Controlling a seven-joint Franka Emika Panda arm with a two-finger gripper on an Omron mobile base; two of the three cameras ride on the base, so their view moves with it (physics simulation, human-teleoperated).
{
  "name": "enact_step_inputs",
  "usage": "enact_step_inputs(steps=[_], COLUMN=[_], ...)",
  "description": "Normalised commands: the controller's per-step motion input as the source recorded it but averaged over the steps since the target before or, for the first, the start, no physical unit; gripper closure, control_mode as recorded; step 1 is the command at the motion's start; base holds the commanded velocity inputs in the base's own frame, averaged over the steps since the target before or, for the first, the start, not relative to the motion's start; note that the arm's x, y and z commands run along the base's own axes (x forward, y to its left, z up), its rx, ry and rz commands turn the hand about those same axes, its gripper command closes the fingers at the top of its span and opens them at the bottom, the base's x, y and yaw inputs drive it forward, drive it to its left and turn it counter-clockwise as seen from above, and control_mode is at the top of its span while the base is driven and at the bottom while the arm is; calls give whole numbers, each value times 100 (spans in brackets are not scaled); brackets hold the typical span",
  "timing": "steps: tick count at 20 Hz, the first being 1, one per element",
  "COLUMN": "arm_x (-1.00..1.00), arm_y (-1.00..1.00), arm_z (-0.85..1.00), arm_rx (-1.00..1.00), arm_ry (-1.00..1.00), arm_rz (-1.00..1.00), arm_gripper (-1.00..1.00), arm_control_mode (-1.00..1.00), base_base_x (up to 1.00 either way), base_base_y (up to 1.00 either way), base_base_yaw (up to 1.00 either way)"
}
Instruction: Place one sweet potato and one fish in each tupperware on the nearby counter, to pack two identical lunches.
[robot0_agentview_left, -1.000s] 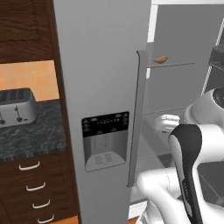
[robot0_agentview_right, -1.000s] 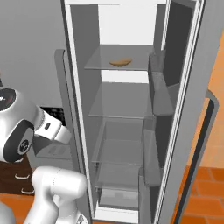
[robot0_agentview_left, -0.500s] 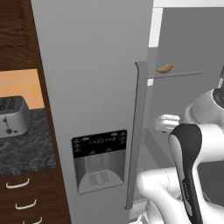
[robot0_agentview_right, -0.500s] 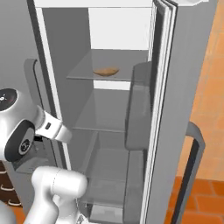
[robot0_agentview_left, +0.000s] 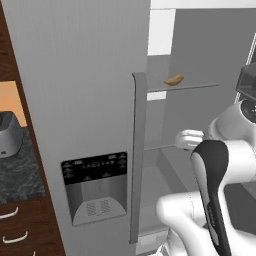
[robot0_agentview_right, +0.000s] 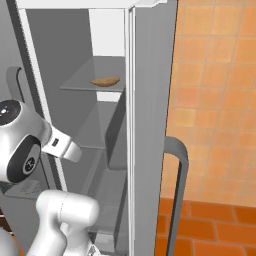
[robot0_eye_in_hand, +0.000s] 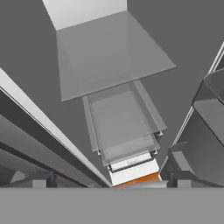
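Open grey fridge (robot0_agentview_left: 90, 100) beside orange tiled wall (robot0_agentview_right: 215, 90).

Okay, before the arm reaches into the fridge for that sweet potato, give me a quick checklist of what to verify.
1. Fridge door open: ok, the compartment stands open beside the closed dispenser door.
2. Sweet potato located: ok, it lies on the upper glass shelf.
3. Gripper open and empty: ok, nothing between the fingertips.
4. Gripper aimed at the sweet potato: not ok, the hand view looks at bare lower shelves.
5. Fish located: cannot tell.
6. Tupperware ready on the counter: cannot tell.
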Motion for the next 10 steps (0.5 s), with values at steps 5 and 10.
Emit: enact_step_inputs(steps=[5,10], arm_x=[24,22], arm_y=[10,0], arm_z=[34,79], arm_rx=[0,14], arm_ry=[-23,-18], arm_rz=[-13,-19], arm_gripper=[-100,-100], arm_control_mode=[-100,-100], base_base_x=[0,0], base_base_y=[0,0], base_base_yaw=[0,0])
